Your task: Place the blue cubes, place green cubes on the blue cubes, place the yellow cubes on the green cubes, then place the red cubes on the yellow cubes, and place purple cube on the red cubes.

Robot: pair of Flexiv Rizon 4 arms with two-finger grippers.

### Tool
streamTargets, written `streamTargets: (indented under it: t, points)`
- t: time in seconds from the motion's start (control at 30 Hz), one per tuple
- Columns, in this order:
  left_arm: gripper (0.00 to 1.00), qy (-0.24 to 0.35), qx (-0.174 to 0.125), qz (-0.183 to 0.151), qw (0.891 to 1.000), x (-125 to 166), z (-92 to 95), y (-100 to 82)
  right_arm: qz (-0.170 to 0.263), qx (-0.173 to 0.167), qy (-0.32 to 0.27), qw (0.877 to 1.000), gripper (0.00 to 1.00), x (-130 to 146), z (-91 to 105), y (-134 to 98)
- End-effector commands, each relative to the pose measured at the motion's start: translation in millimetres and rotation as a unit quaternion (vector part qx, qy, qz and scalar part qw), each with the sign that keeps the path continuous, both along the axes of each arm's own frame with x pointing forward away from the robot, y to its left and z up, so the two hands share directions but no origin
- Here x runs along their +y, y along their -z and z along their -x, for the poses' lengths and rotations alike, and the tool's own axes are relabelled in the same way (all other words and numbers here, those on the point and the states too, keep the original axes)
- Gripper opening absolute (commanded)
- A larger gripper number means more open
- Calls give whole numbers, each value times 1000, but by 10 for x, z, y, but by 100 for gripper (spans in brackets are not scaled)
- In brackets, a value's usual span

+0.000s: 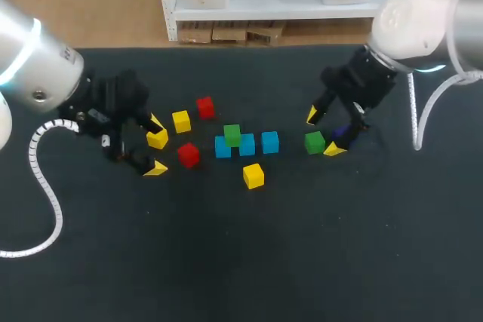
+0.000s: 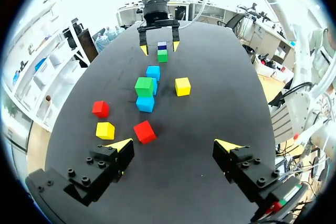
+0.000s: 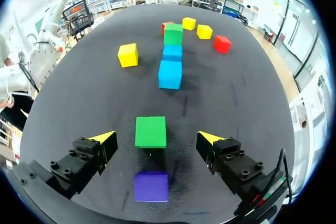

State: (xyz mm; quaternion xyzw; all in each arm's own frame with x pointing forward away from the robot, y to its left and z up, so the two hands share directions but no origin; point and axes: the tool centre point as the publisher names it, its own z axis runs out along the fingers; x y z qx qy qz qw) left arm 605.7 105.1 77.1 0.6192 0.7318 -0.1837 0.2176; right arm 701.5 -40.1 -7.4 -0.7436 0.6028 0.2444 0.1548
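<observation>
Three blue cubes (image 1: 247, 145) lie in a row at mid-table, and a green cube (image 1: 232, 135) sits on the row's left end. A second green cube (image 3: 150, 131) rests on the table between the fingertips of my open right gripper (image 3: 156, 138), with gaps on both sides. The purple cube (image 3: 151, 186) lies deeper between the same fingers, half hidden in the head view. My left gripper (image 2: 174, 144) is open, with a red cube (image 2: 144, 131) just ahead of it and a yellow cube (image 2: 105, 130) by one fingertip. Another red cube (image 1: 205, 107) and two more yellow cubes (image 1: 181, 121) (image 1: 253, 176) lie loose.
The black table (image 1: 241, 262) stretches bare toward its near edge. My right gripper (image 2: 158, 47) shows at the far end of the cube row in the left wrist view.
</observation>
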Motion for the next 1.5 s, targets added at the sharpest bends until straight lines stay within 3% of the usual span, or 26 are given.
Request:
streamTargets:
  t: [0.03, 0.2, 0.27, 0.4, 0.7, 0.77, 0.8, 0.87, 1.07, 1.3, 1.5]
  points:
    - [100, 2, -2, 3, 1000, 16, 4, 10, -2, -1, 1, 1000, 100, -1, 21, 8]
    - [100, 2, -2, 3, 1000, 16, 4, 10, 1, -2, -2, 1000, 98, 4, 34, 14]
    - [100, 2, -2, 3, 1000, 16, 4, 10, 2, -2, -1, 1000, 87, 3, 37, 12]
    - [100, 2, -2, 3, 1000, 16, 4, 10, 5, -2, 1, 1000, 49, 0, 44, 9]
    - [100, 2, -2, 3, 1000, 16, 4, 10, 6, -2, 1, 1000, 40, 34, 66, 12]
    - [100, 2, -2, 3, 1000, 16, 4, 10, 5, -2, 0, 1000, 34, 38, 70, 9]
    - [100, 2, -2, 3, 1000, 16, 4, 10, 5, -2, 1, 1000, 29, 39, 73, 9]
    - [100, 2, -2, 3, 1000, 16, 4, 10, 4, -3, 1, 1000, 0, 39, 84, 9]
    - [100, 2, -2, 3, 1000, 16, 4, 10, 10, -6, 10, 1000, 0, 47, 95, -86]
    - [100, 2, -2, 3, 1000, 16, 4, 10, 15, 7, 107, 994, 0, 91, 4, -346]
    - [100, 2, -2, 3, 1000, 16, 4, 10, 13, -17, 144, 989, 0, 317, -37, -568]
